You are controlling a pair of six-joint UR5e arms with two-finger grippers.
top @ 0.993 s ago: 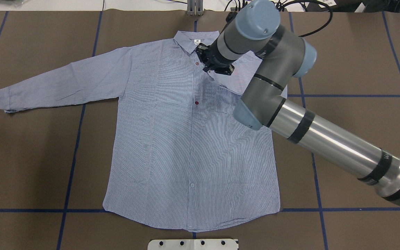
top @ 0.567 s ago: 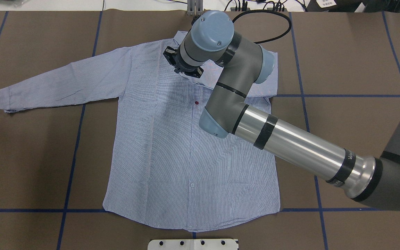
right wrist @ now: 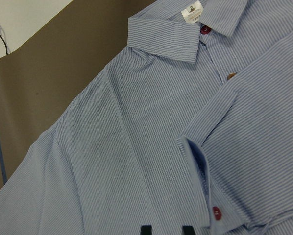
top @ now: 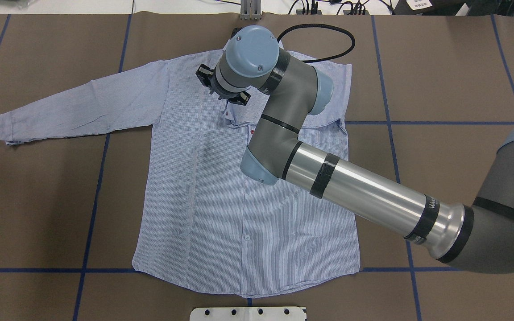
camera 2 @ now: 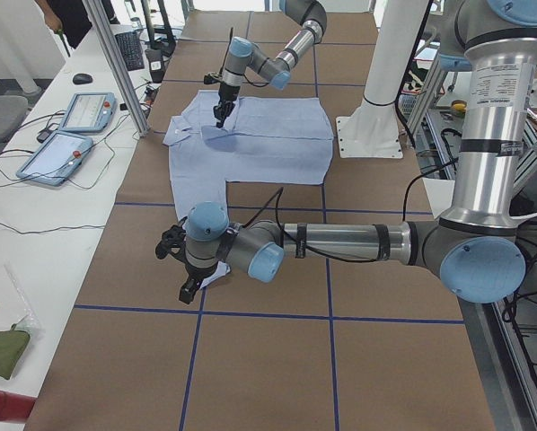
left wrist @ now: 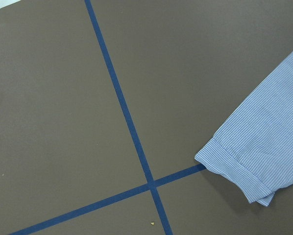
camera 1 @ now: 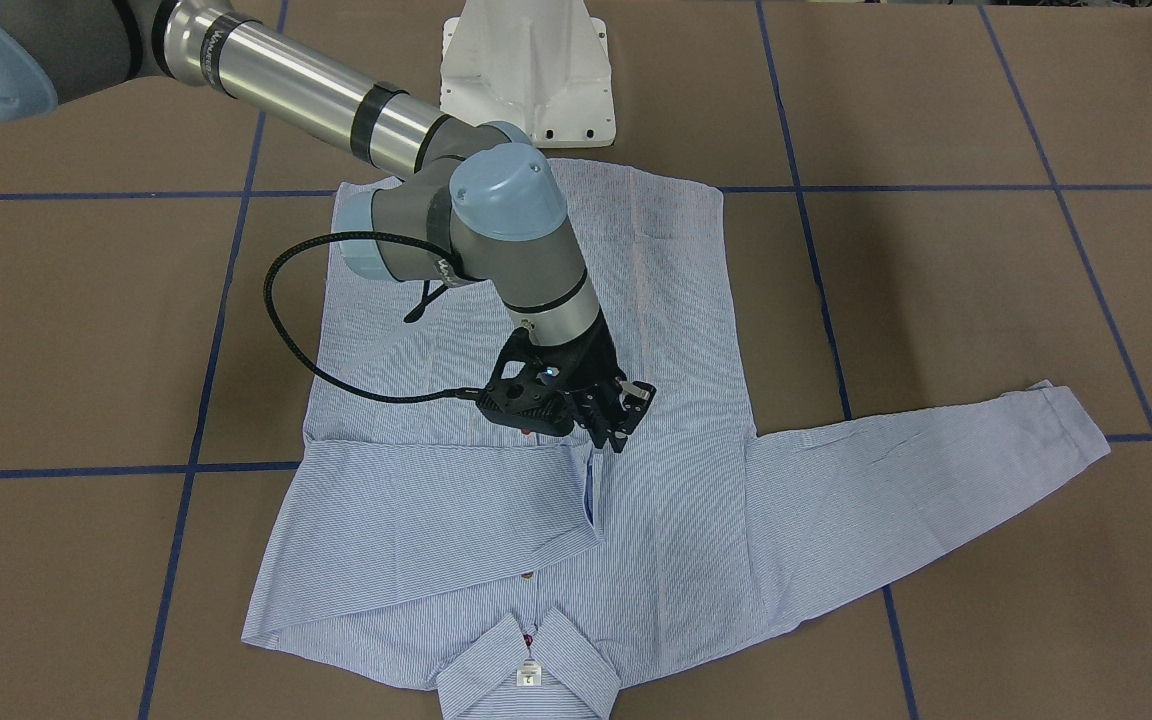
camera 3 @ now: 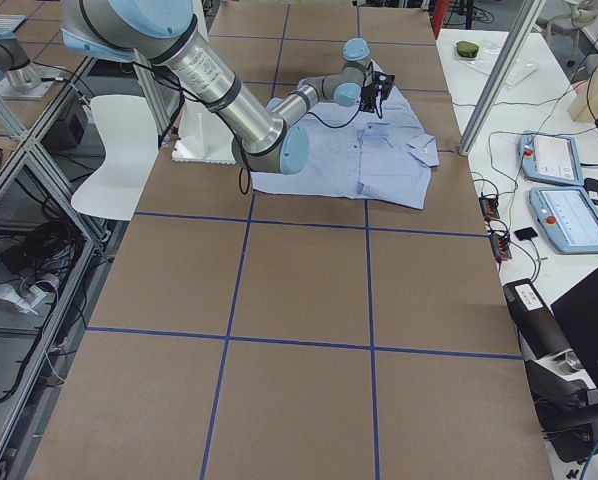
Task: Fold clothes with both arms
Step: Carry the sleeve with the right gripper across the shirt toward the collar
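The light blue striped shirt (top: 221, 214) lies face up on the brown table, collar (camera 1: 528, 665) at the far edge from the robot. Its left sleeve (camera 1: 436, 510) is folded across the chest, and the cuff (right wrist: 198, 156) rests by the button line. My right gripper (camera 1: 626, 415) hovers over the chest just past that cuff. Its fingertips (right wrist: 145, 230) are almost shut with nothing between them. The other sleeve (top: 83, 107) is spread out sideways. My left gripper (camera 2: 180, 269) hangs near that sleeve's cuff (left wrist: 249, 166); I cannot tell whether it is open or shut.
Blue tape lines (left wrist: 122, 107) grid the brown table. The white pedestal base (camera 1: 526, 70) stands at the shirt's hem side. A black cable loop (camera 1: 281, 310) hangs off the right wrist. Tablets (camera 2: 66, 135) lie on a side table beyond the collar end.
The right arm has swung leftward across the chest, from right of the collar to left of the button line. The left sleeve came over with it and now lies folded on the front.
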